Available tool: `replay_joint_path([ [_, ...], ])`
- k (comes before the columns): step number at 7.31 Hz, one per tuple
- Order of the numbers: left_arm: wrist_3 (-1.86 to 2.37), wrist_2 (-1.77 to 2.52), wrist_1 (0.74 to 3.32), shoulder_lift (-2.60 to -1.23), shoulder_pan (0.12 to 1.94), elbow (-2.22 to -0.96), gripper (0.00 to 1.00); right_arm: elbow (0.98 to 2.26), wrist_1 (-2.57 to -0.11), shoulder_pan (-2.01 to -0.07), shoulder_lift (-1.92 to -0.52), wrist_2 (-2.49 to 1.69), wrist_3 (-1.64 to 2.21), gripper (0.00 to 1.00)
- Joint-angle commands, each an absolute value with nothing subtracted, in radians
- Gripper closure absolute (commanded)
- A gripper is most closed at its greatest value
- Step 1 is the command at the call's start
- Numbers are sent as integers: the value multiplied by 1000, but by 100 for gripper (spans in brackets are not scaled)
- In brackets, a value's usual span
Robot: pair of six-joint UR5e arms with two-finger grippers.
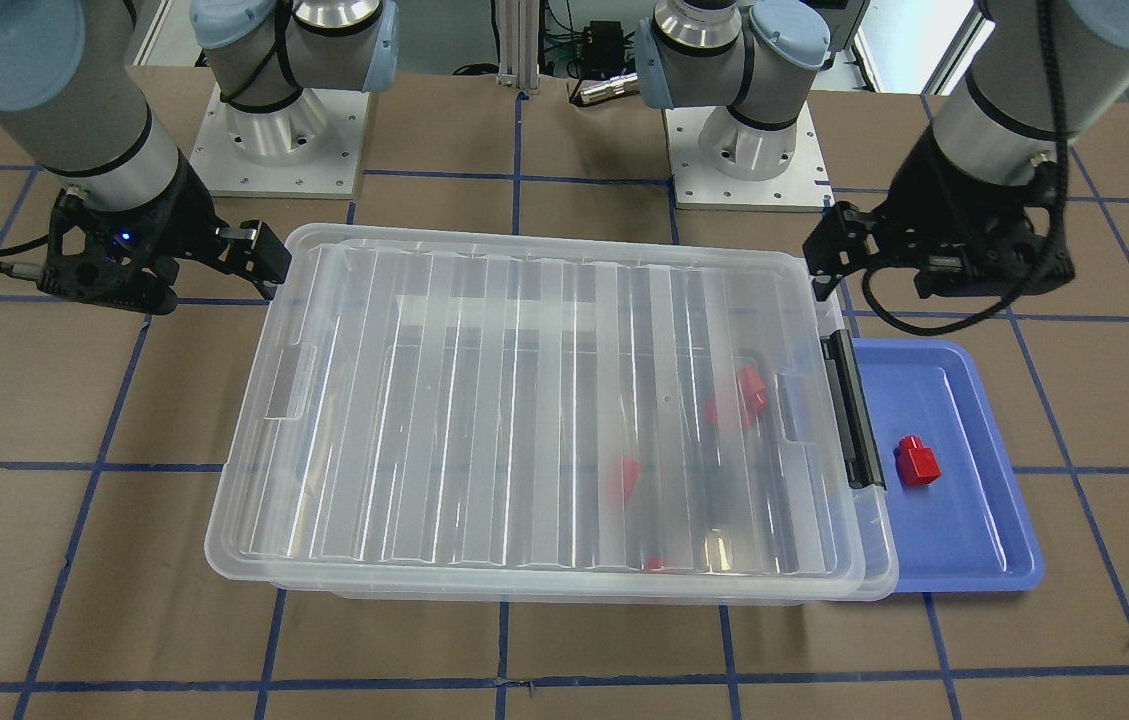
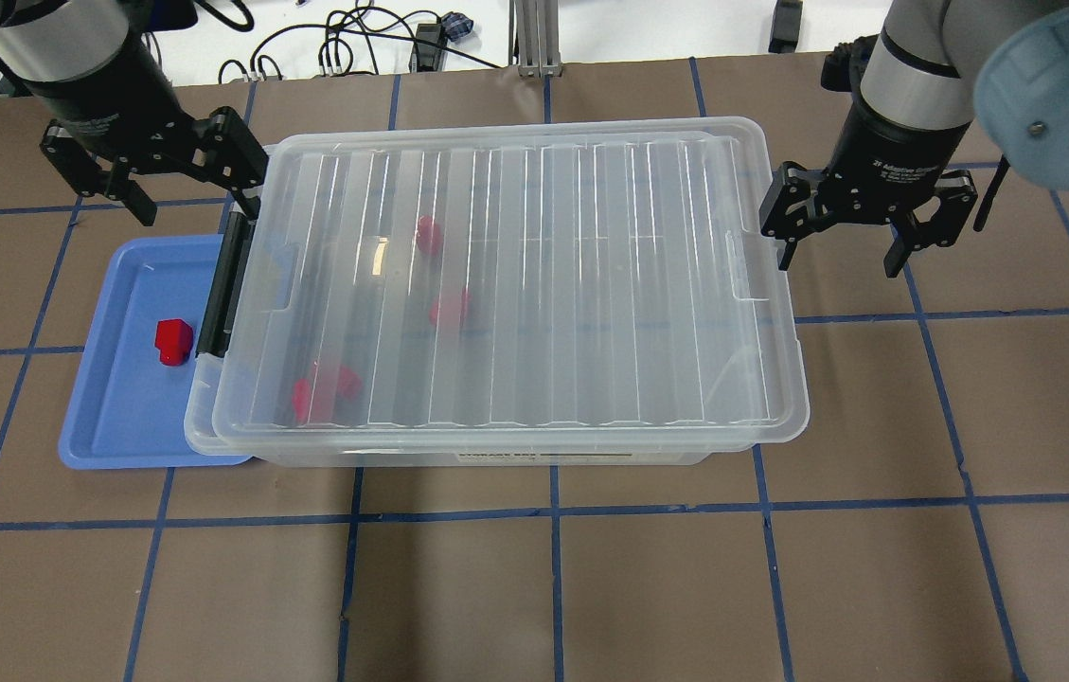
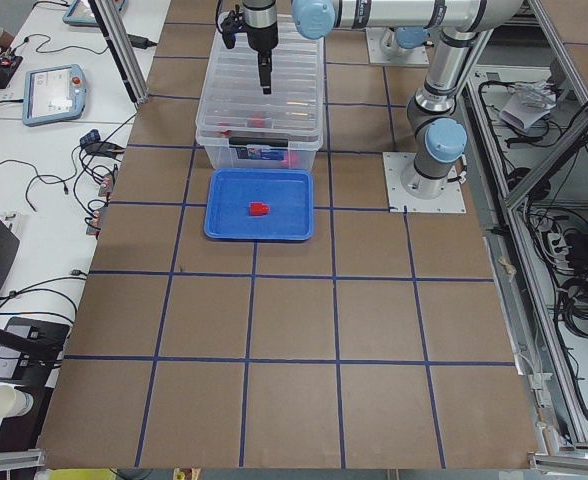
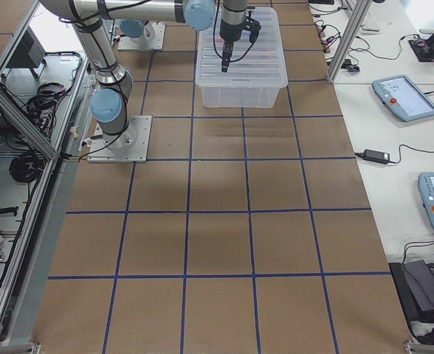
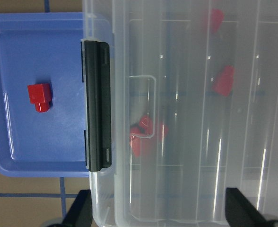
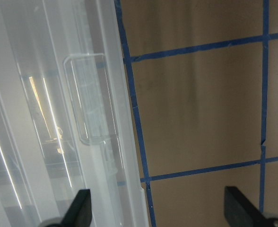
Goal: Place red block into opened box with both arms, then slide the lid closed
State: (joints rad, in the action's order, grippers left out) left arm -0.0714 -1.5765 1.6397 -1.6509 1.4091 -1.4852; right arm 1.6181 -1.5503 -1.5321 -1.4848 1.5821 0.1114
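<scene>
One red block (image 2: pixel 171 341) lies alone on the one blue tray (image 2: pixel 117 417), outside the box (image 2: pixel 496 457), near its black bar (image 2: pixel 217 294); the tray's edge tucks under that end of the box; one ribbed lid (image 2: pixel 591 284) rests on the box, offset towards the robot's right, leaving a thin strip by the bar uncovered; three red patches show through the lid, one perhaps two blocks touching, I cannot tell; two grippers hover, one at each short end; the left gripper (image 2: pixel 198 206) and the right gripper (image 2: pixel 839 260) both have fingers spread, holding nothing.
</scene>
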Motion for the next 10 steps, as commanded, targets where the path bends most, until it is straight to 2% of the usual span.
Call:
replay_joint_path([
  [1, -137, -1568, 1602, -1705, 1254, -1508, 0, 1611, -1667, -1534, -1380, 1586, 114, 0],
  [3, -369, -1568, 1398, -1771, 1169, -1587, 0, 1617, -1720, -1532, -1329, 1588, 100, 0],
  [5, -483, -1502, 1339, -1830, 1071, -1638, 0, 1614, -1720, -1529, -1313, 1591, 98, 0],
  [8, -485, -1493, 1000, -1900, 1066, -1814, 0, 1606, -1718, -1519, -1313, 1597, 95, 0],
  [10, -457, -1491, 919, -1907, 1068, -1865, 0, 1605, -1717, -1496, -1313, 1644, 77, 0],
])
